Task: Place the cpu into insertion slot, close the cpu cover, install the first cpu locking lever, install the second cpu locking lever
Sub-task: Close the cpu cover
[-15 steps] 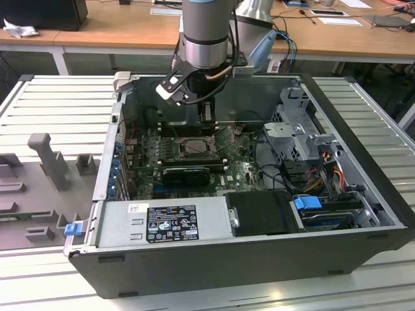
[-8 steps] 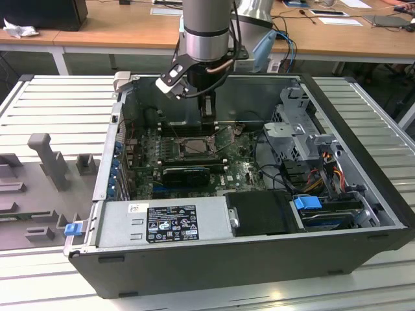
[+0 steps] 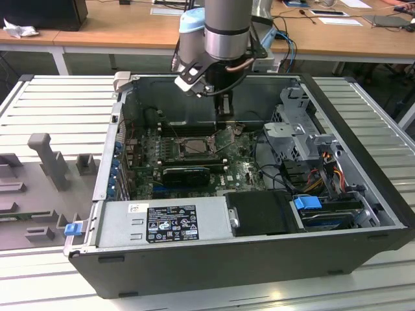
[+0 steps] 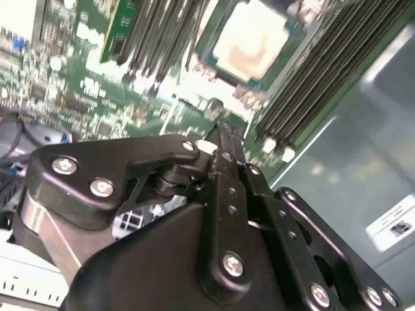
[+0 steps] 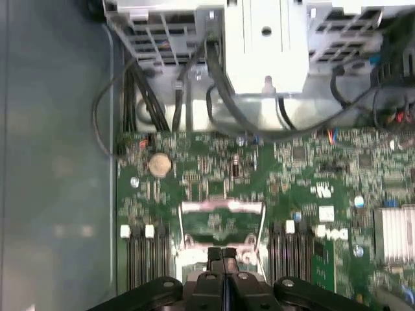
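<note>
looking into the open computer case (image 3: 214, 259), you find your gripper (image 4: 224, 133) mid-frame, fingers pressed together on nothing. the cpu cover (image 3: 225, 138) stands raised at centre. the cpu (image 4: 249, 42), upper middle, already sits in the insertion slot (image 3: 181, 154); closing and locking remain.

— We get bright, even light outside the computer case (image 3: 227, 262) in the exterior view; inside it, shadow.
— In the second wrist view we find glare bleaching the cpu (image 4: 249, 40) inside that case, the gripper sharp.
</note>
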You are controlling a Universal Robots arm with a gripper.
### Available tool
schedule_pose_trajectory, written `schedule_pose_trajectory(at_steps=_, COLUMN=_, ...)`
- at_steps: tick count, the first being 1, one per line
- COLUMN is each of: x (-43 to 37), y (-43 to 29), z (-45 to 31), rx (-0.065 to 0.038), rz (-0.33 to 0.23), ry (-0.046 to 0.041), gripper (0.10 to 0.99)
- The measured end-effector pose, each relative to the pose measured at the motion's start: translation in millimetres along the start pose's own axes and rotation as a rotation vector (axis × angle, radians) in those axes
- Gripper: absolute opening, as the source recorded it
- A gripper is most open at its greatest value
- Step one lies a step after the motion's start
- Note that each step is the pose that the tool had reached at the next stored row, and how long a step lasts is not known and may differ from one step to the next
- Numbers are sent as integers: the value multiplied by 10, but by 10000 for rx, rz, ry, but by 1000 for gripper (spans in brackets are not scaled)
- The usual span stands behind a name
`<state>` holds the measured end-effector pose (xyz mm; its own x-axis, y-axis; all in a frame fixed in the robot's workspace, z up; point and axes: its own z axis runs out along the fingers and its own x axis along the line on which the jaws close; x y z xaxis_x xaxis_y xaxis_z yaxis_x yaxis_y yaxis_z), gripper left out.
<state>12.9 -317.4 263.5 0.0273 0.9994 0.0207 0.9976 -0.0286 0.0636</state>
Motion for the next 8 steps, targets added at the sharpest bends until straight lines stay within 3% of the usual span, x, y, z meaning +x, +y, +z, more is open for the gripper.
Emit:
schedule_pose_trajectory(at_steps=2, x=3, y=109, z=11, rx=1, rz=1, ry=0, gripper=106)
schedule_pose_trajectory(at_steps=8, x=6, y=265, z=62, rx=2, rz=-9, ry=-1, gripper=106)
